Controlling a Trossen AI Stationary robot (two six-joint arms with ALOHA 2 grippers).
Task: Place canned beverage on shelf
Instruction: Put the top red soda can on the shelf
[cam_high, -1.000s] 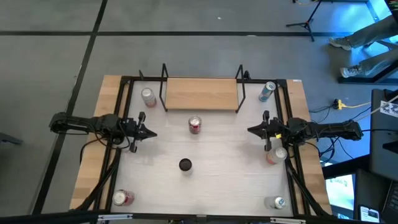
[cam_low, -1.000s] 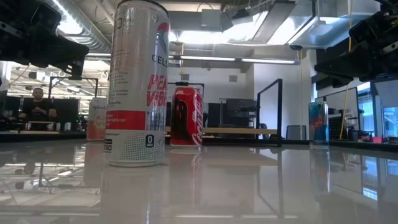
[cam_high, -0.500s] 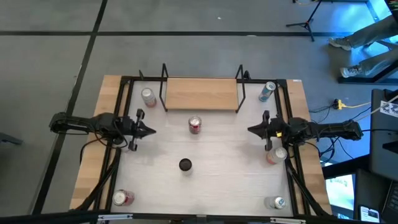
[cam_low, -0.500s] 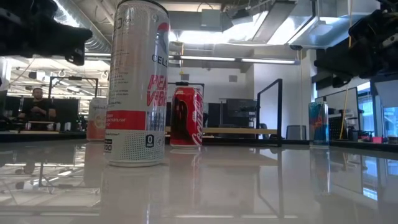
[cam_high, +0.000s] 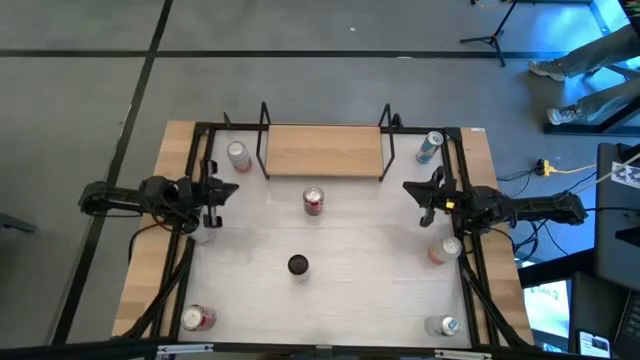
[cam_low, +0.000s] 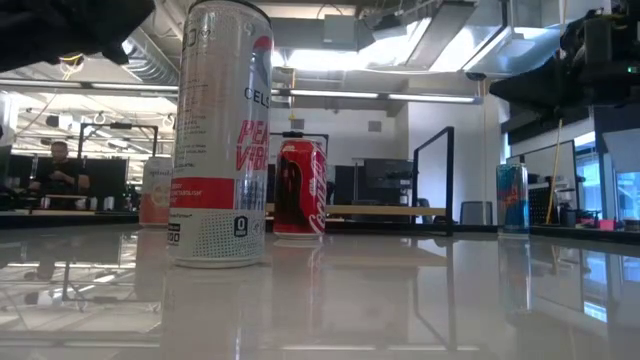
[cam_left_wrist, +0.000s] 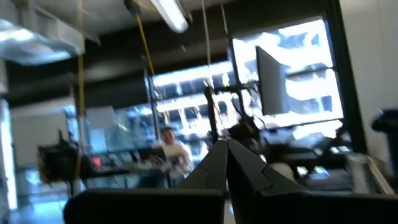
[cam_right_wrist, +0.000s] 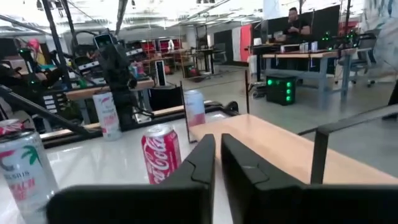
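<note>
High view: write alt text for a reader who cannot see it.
Seen from above, a white table holds an empty wooden shelf at its far edge, a red can just before it and more cans near the corners. The left gripper and right gripper flank the middle, holding nothing.

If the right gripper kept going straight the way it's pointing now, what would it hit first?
Probably the near end of the shelf: it is just ahead of the right gripper, with the red cola can lower and off to the left. Depth is unclear.

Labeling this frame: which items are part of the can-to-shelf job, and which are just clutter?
Job:
- shelf, no can on it
- red cola can in front of it, the nearest candidate
- left gripper and right gripper, neither holding anything

Lying about:
- black-topped can
- blue can
- pale can
</note>
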